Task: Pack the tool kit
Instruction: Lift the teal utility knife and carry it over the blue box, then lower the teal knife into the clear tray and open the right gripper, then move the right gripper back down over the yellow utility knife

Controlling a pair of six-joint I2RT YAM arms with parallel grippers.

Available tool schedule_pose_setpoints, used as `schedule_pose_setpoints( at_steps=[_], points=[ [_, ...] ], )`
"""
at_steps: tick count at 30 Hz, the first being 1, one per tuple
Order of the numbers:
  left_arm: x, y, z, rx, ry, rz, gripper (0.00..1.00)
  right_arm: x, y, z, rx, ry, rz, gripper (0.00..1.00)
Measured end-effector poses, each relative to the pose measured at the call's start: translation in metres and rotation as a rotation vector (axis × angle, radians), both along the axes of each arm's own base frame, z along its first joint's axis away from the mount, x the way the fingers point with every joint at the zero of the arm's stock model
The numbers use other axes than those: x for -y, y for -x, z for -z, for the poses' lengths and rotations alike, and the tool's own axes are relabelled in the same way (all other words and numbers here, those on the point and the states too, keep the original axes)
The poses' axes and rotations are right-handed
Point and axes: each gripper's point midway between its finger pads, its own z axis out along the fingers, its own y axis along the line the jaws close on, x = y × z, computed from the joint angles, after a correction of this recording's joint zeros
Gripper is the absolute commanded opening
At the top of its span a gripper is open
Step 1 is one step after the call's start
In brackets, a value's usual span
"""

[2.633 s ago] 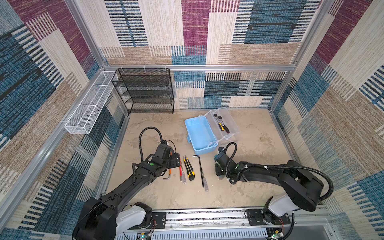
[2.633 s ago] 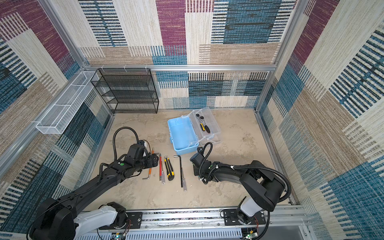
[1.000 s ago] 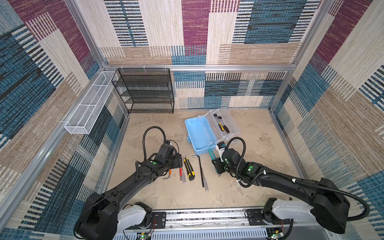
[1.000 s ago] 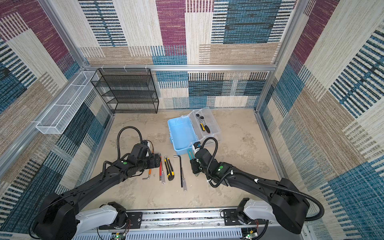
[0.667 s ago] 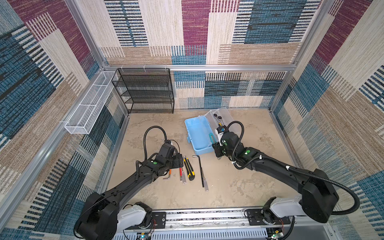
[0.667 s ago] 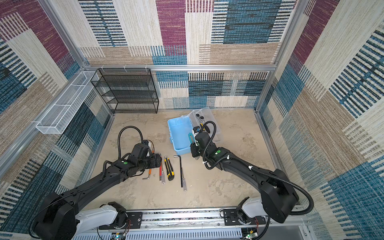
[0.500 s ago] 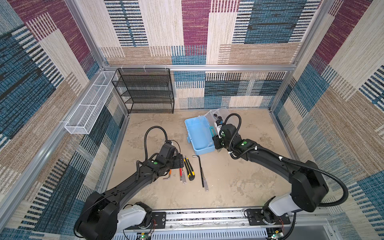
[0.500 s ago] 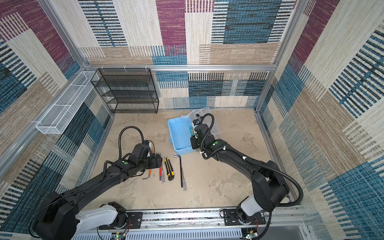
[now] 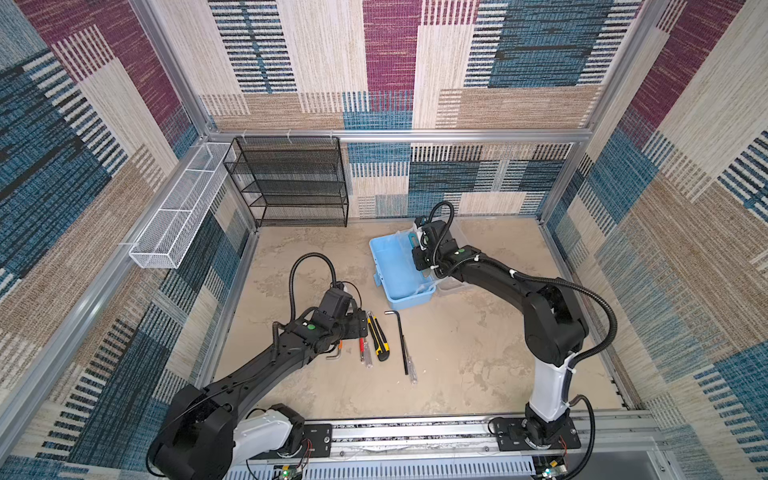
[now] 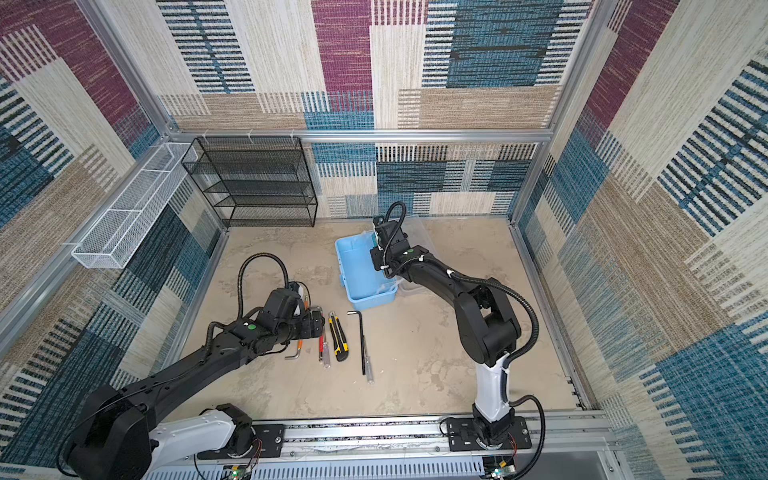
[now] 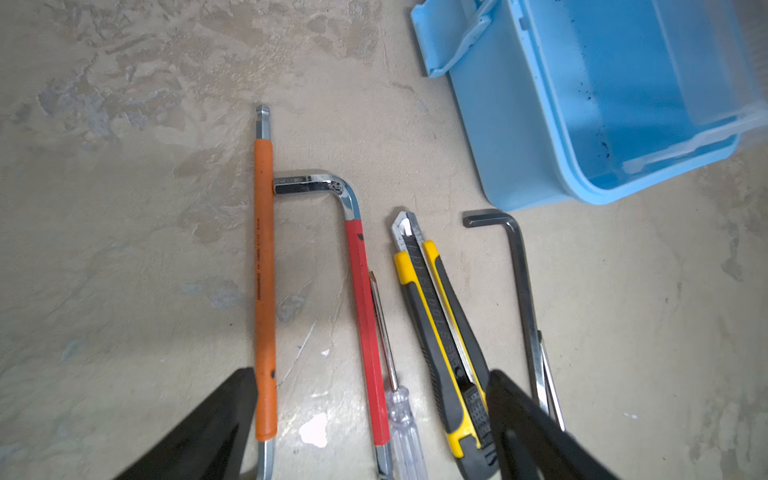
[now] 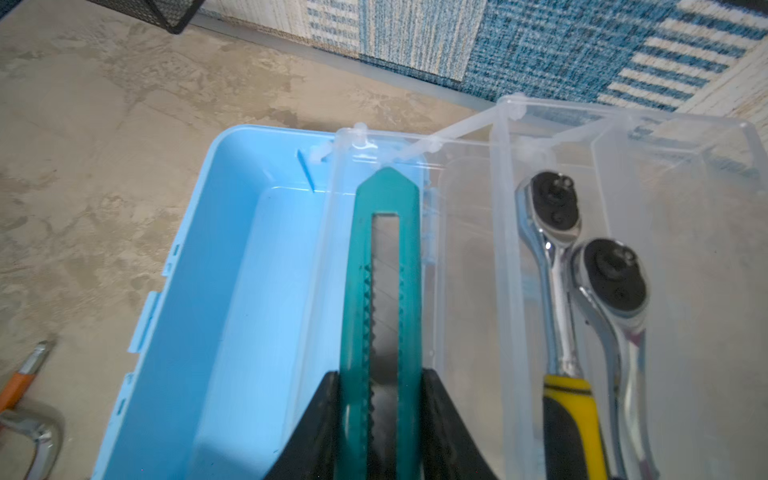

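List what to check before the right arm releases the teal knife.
1. Grip: right gripper is shut on the teal utility knife - ok.
2. Blue case is open and its visible floor is bare - ok.
3. Knife over one compartment: it hangs along the clear lid's edge beside the case - cannot tell.
4. Two ratchets lie in another lid compartment, apart from the knife - ok.
5. Left gripper is open above the red hex key, holding nothing - ok.

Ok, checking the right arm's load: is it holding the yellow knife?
No, the right gripper grips a teal utility knife; the yellow knife lies on the table.
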Motion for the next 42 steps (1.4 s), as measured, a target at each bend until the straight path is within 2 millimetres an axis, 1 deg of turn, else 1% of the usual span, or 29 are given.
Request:
schedule_pose_setpoints(
  at_steps=[4, 9, 11, 12, 14, 17, 18, 20, 21, 22, 23, 27, 29, 32, 34, 35, 38, 40, 41, 42],
  points=[
    [0.000, 0.001, -0.001, 0.002, 0.001, 0.002, 0.92, 0.001, -0.010, 0.007, -0.002, 0.042, 0.010, 0.18],
    [0.000, 0.001, -0.001, 0.001, 0.001, 0.001, 0.92, 0.007, -0.010, 0.028, -0.045, 0.093, 0.020, 0.21],
    [0.000, 0.001, -0.001, 0.001, 0.001, 0.001, 0.92, 0.007, -0.011, 0.030, -0.052, 0.100, 0.022, 0.22],
    [0.000, 0.001, -0.001, 0.001, 0.001, 0.001, 0.92, 0.007, -0.013, 0.028, -0.048, 0.102, 0.026, 0.23],
    [0.000, 0.001, -0.001, 0.001, 0.001, 0.001, 0.92, 0.006, -0.016, 0.026, -0.039, 0.103, 0.032, 0.31],
    [0.000, 0.000, -0.001, 0.001, 0.000, 0.001, 0.92, 0.006, -0.017, 0.026, -0.042, 0.106, 0.034, 0.39],
    [0.000, 0.000, -0.001, 0.002, -0.001, 0.000, 0.93, 0.006, -0.017, 0.026, -0.044, 0.105, 0.033, 0.43],
    [0.000, 0.000, -0.001, 0.002, -0.002, -0.001, 0.93, 0.005, -0.018, 0.020, -0.035, 0.095, 0.033, 0.49],
    [0.000, 0.000, -0.001, 0.002, -0.002, -0.001, 0.93, 0.005, -0.018, 0.016, -0.028, 0.090, 0.034, 0.53],
    [0.000, 0.000, 0.000, 0.002, -0.002, -0.001, 0.93, 0.005, -0.019, 0.010, -0.022, 0.079, 0.041, 0.61],
    [0.000, 0.000, 0.000, 0.001, -0.002, 0.000, 0.93, 0.004, -0.019, 0.006, -0.017, 0.070, 0.043, 0.63],
    [0.000, 0.000, 0.000, 0.002, -0.003, -0.001, 0.94, 0.001, -0.018, -0.010, 0.001, 0.036, 0.035, 0.63],
    [-0.001, -0.001, 0.000, 0.007, -0.005, -0.004, 0.95, -0.001, -0.014, -0.017, -0.002, 0.020, 0.024, 0.64],
    [-0.005, 0.000, 0.000, 0.021, -0.016, -0.017, 0.96, -0.002, -0.005, -0.036, 0.013, -0.012, 0.028, 0.66],
    [-0.010, 0.000, 0.000, 0.048, -0.023, -0.033, 0.96, -0.006, 0.008, -0.048, 0.028, -0.042, 0.023, 0.66],
    [-0.012, 0.000, 0.000, 0.062, -0.024, -0.039, 0.96, -0.009, 0.016, -0.050, 0.029, -0.051, 0.018, 0.67],
    [-0.021, 0.001, -0.003, 0.105, -0.037, -0.068, 0.96, -0.023, 0.049, -0.044, 0.003, -0.082, -0.003, 0.69],
    [-0.027, 0.000, -0.006, 0.137, -0.044, -0.093, 0.96, -0.034, 0.076, -0.033, -0.032, -0.099, -0.017, 0.69],
    [-0.029, 0.000, -0.007, 0.146, -0.049, -0.102, 0.96, -0.038, 0.087, -0.028, -0.042, -0.105, -0.021, 0.69],
    [-0.031, -0.001, -0.008, 0.154, -0.054, -0.110, 0.96, -0.046, 0.101, -0.022, -0.058, -0.114, -0.033, 0.69]
  ],
)
